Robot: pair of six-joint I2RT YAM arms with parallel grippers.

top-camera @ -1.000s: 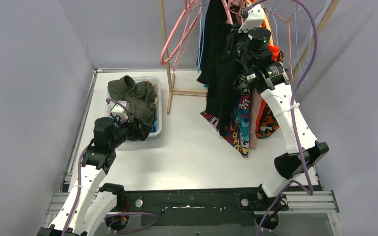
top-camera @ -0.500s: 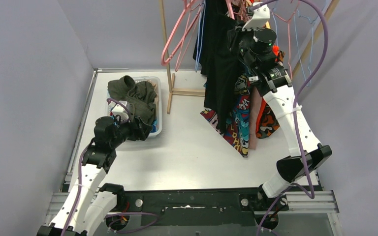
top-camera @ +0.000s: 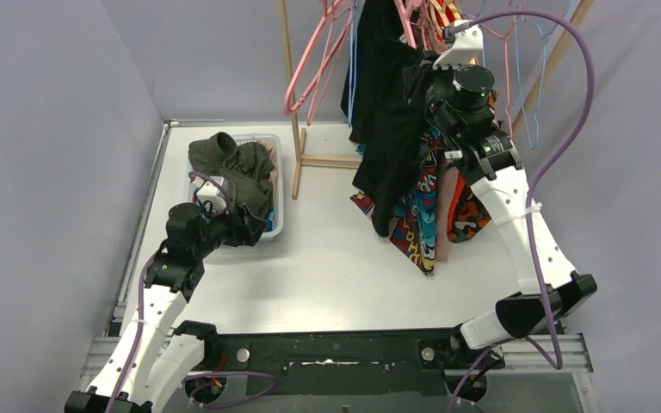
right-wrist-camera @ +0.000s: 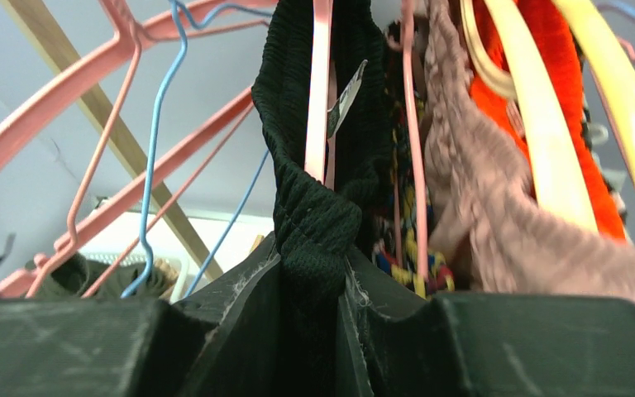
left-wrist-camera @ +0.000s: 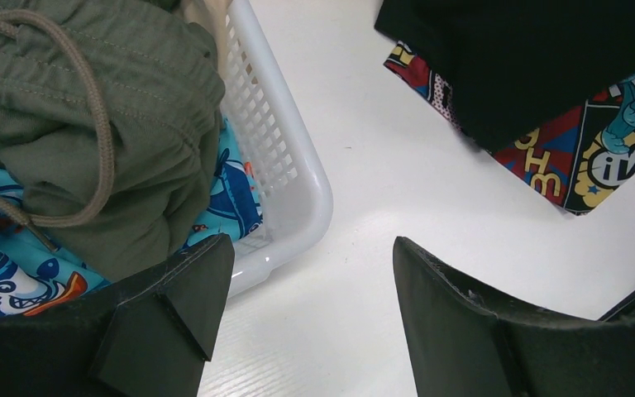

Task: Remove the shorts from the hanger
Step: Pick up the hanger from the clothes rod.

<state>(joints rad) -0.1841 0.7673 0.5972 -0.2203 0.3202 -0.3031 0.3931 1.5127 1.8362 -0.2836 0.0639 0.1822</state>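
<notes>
Black shorts (right-wrist-camera: pixel 314 207) hang from a pink hanger (right-wrist-camera: pixel 318 83) on the rack, and my right gripper (right-wrist-camera: pixel 310 265) is shut on their bunched waistband. From above, that gripper (top-camera: pixel 423 79) is high at the rack, with the black shorts (top-camera: pixel 383 129) draping below it. Comic-print shorts (top-camera: pixel 413 219), dusty pink shorts (right-wrist-camera: pixel 479 198) and orange shorts (right-wrist-camera: pixel 562 99) hang beside them. My left gripper (left-wrist-camera: pixel 310 248) is open and low over the table by the white basket (left-wrist-camera: pixel 293 165). In the basket lie olive green shorts (left-wrist-camera: pixel 91 107) and teal shark-print shorts (left-wrist-camera: pixel 0 281).
The wooden rack post (top-camera: pixel 291 103) stands to the right of the basket (top-camera: pixel 277 185). Bare pink hangers (top-camera: pixel 314 60) and blue wire hangers (right-wrist-camera: pixel 161 124) dangle left of the black shorts. Grey walls close in both sides.
My right arm has shifted a little right, dragging the black shorts' waistband with it; the shorts and hangers swung. The left arm has stayed still.
</notes>
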